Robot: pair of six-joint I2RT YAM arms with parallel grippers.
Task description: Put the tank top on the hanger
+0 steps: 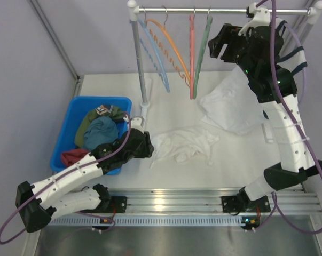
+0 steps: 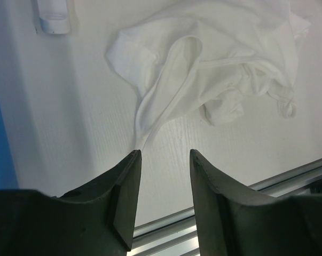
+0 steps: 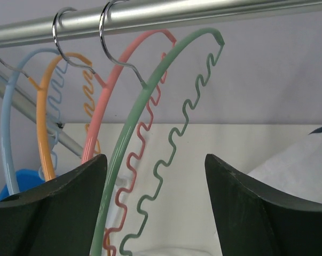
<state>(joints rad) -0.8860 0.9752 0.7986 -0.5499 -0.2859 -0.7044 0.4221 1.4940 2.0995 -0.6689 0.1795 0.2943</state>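
You've got left jaws partly open, empty, lower centre, just short of the crumpled plain white fabric tank top point(image 1: 185, 144) mid-frame on the white table point(image 1: 177, 104). Right jaws open, empty, upper right beside the thin sage-green wavy plastic hanger point(image 1: 203, 53).

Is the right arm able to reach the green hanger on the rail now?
Probably yes: the green hanger hangs straight ahead between its open fingers, nearest on the rail, and nothing visible blocks the way.
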